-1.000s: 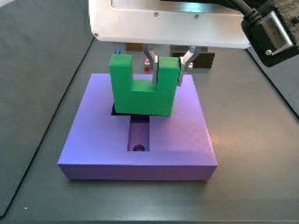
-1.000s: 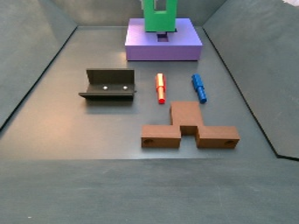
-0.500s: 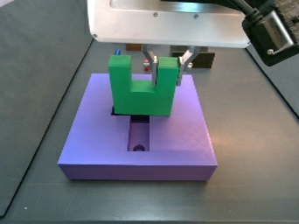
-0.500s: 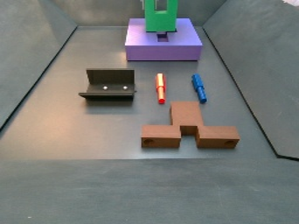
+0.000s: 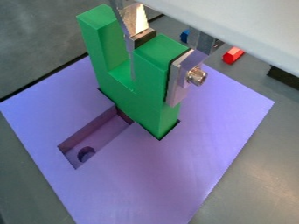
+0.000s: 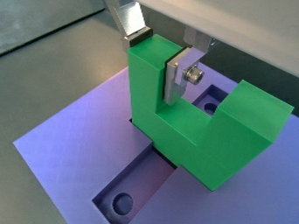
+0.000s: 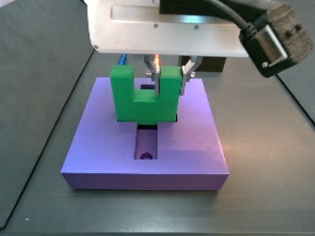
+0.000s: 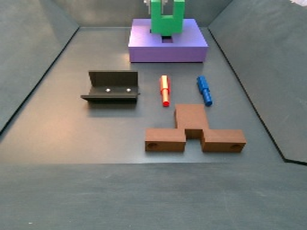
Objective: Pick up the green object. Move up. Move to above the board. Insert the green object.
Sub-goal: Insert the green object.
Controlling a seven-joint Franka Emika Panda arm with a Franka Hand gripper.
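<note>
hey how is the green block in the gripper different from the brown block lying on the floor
The green object stands upright with its base in the board's recess, one prong between the gripper's fingers; the brown block lies flat on the floor, untouched. Green is U-shaped, brown T-shaped. Both are plain, solid-coloured, angular blocks.

No readable text, label or number anywhere.

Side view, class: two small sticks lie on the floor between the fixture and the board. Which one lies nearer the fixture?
The red-and-yellow stick, just beside the fixture. The blue stick lies beyond it. The gripper is far off, over the board, holding the green object.
</note>
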